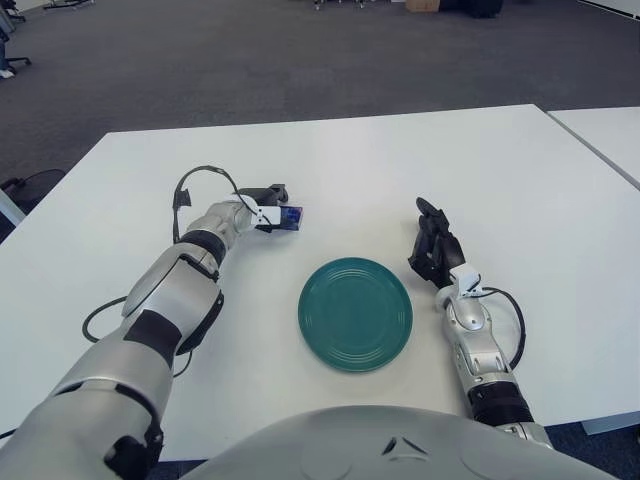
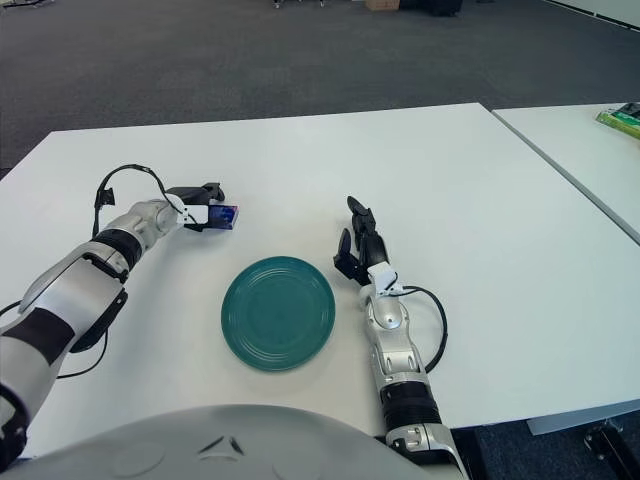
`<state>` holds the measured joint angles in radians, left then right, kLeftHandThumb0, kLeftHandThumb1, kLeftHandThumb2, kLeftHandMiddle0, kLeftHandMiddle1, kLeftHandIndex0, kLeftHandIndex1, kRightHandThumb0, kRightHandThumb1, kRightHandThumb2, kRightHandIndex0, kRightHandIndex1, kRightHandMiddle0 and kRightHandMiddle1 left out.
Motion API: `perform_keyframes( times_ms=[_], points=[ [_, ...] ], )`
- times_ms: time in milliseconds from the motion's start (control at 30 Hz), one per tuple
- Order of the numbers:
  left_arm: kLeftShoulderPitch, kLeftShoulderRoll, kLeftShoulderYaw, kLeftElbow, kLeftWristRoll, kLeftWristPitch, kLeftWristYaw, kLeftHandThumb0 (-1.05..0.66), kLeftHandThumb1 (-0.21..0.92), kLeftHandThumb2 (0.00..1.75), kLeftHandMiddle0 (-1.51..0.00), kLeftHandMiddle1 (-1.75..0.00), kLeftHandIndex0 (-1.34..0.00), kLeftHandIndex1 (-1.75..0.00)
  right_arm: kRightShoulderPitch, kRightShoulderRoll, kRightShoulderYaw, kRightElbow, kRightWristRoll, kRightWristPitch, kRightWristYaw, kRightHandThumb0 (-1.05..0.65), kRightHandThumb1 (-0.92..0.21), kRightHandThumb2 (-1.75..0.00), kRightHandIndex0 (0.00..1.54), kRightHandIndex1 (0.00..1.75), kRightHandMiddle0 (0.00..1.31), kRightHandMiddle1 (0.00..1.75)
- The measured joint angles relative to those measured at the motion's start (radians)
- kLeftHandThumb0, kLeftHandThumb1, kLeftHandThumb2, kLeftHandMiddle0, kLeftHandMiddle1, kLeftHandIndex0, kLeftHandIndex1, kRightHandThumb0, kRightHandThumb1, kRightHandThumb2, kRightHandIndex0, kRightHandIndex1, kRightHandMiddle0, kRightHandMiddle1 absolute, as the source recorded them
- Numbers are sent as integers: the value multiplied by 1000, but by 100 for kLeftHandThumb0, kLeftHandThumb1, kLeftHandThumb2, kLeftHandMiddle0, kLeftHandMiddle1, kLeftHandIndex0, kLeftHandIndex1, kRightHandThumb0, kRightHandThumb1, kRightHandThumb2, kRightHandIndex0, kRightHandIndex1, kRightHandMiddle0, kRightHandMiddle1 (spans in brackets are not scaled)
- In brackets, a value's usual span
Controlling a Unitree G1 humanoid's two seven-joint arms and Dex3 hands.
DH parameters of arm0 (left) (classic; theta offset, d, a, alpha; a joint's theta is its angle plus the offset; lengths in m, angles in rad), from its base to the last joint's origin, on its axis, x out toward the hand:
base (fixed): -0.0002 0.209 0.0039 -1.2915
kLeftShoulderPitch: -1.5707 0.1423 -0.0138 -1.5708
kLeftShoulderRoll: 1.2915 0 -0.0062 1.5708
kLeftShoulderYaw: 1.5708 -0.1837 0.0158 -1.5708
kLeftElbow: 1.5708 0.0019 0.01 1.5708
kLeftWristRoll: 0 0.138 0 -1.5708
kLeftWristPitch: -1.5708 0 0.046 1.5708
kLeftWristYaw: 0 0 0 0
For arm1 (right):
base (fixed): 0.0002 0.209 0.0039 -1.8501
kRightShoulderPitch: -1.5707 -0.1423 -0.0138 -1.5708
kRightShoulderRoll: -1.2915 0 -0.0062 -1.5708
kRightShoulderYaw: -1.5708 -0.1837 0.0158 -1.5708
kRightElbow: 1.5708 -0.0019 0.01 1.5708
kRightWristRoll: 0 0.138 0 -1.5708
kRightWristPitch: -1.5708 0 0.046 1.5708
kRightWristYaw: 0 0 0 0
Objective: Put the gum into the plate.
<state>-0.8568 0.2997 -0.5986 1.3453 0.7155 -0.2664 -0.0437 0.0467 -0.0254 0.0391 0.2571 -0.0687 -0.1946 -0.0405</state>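
Currently left robot hand [image 1: 268, 203] pinches the gum [image 1: 290, 216], a small blue pack, at one end, over the counter [image 1: 420, 160] toward its left half, behind and left of the green plate [image 1: 356, 313]. Pack sticks out past the fingers, so hold looks shallow. Risk: it slips or twists out during the carry and lands short on the counter. Releasing near the plate's rim could bounce it off. Right robot hand [image 1: 433, 246] idle just right of plate, fingers relaxed, empty.
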Motion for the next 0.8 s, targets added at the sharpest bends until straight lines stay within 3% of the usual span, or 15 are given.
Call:
perform_keyframes(
  times_ms=[167,400,467,567,800],
  points=[
    [2,3,-8,-1,0,0,9,-67,87,1,-8,-107,-28,-128,0,-1,0,0,0,0,2,-63,-92,-100,7,0,0,40],
    [7,4,-8,-1,-1,1,12,-63,86,0,-11,-123,-34,-148,0,-3,-5,0,8,0,21,-63,-92,-100,8,0,0,40],
    [10,4,-8,-1,-1,2,12,-50,74,36,-11,-125,-50,-144,0,-3,-7,0,9,0,24,-63,-92,-100,8,0,0,41],
    [12,3,-7,-1,-2,5,12,-44,66,59,-10,-125,-57,-144,0,-2,-9,0,10,1,28,-64,-92,-100,8,0,0,40],
    [15,3,-8,-2,-2,6,15,-41,63,65,-14,-109,-63,-140,0,-2,-11,-3,9,6,28,-64,-92,-99,8,0,0,39]
  ],
)
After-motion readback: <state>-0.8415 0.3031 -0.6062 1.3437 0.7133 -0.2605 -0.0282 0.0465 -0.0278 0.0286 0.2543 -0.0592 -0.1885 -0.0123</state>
